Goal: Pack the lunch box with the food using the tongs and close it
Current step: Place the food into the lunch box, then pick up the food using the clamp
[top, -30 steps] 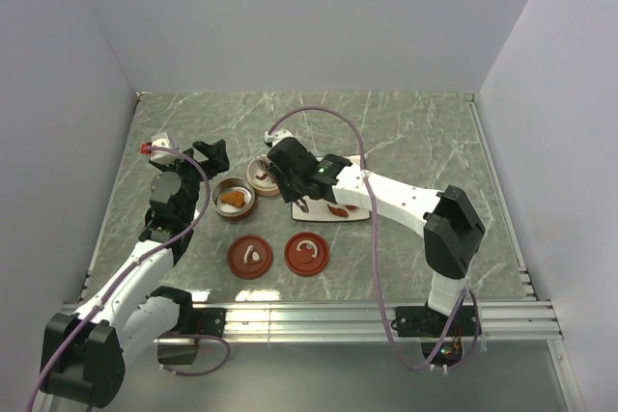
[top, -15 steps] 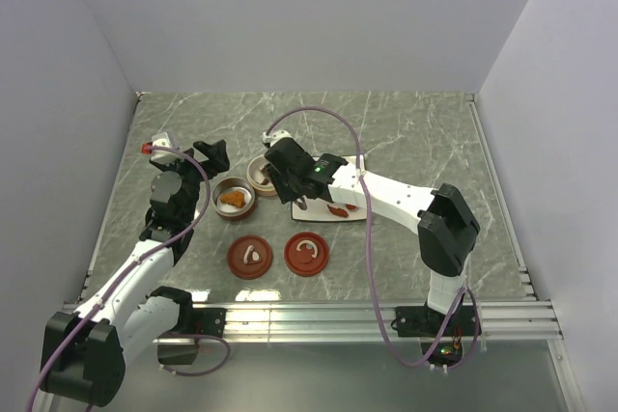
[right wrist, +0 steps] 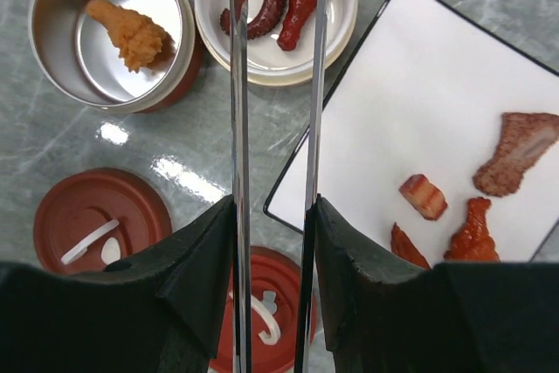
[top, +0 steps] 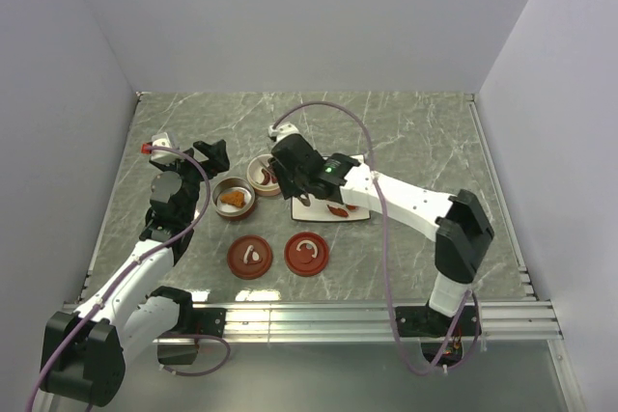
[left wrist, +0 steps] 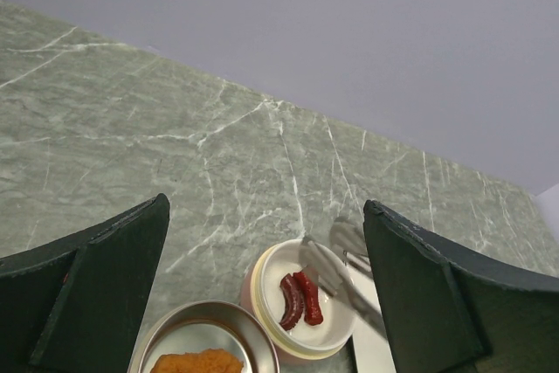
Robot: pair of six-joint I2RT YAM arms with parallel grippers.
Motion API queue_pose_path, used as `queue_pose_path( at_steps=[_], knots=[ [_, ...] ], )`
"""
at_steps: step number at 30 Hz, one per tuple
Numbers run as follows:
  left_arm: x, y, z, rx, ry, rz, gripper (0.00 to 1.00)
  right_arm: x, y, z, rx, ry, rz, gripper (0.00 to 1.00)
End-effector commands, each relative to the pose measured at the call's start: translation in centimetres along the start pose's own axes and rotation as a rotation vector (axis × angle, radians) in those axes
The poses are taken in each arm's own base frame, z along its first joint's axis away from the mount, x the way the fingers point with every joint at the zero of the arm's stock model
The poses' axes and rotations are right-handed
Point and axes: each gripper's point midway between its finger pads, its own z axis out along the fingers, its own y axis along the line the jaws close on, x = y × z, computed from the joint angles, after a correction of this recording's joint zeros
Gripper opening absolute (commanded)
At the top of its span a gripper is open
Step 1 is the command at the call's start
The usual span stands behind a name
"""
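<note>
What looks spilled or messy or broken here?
Nothing stands out. The food sits in the metal tin, in the white bowl or on the white plate, and none is spilled. Both red lids lie flat, and the tongs sit straight in the right gripper.

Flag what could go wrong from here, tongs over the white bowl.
1. The right gripper holds the tongs with tips spread over the white bowl, and one arm appears to cross a dark red strip. Pulling back might drag it out.
2. Four irregular pieces are left on the plate. The slender tongs could drop one on the way.
3. The open left gripper hovers near the steel tin, close to the right arm's path.
</note>
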Motion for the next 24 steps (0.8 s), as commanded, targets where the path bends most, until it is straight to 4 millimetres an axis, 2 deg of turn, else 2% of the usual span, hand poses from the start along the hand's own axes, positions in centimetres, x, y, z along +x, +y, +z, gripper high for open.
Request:
queue_pose_path(
  at_steps=[1, 3, 6, 11, 15, 16, 21, 24],
  knots=[
    [-1.0, -0.7, 0.2, 0.029, -0.036, -0.019, 0.99, -3.4, -0.5, -3.6, -0.003, -0.149, 0.050, 0.47],
    [-1.1, -0.7, 0.2, 0.030, -0.037, -0.021, 1.00, -3.3, -1.0, -4.1, 0.011, -0.155, 0.058, 0.47],
    [-1.1, -0.7, 0.2, 0.030, -0.037, -0.019, 0.99, -2.2, -2.8, -4.3, 0.080, -0.143, 0.072, 0.47],
    [-1.1, -0.7, 0.1, 0.031, -0.040, -0.021, 0.99, 1.1, -6.3, -4.4, 0.169, -0.098, 0.144, 0.47],
    [-1.1, -0.8, 0.1, 0.034, -0.039, -0.021, 0.99, 3.0, -9.5, -5.6, 0.250, -0.098, 0.221, 0.47],
    [-1.1, -0.8, 0.1, 0.035, -0.038, -0.020, 1.00, 4.1, -10.0, -5.7, 0.267, -0.079, 0.229, 0.47],
    [-1.1, -0.8, 0.2, 0.035, -0.038, -0.021, 0.99, 5.7, -11.2, -6.8, 0.294, -0.082, 0.271, 0.47],
    [-1.2, -0.9, 0.1, 0.040, -0.038, -0.023, 0.99, 6.9, -11.5, -6.6, 0.309, -0.061, 0.285, 0.47]
  ],
)
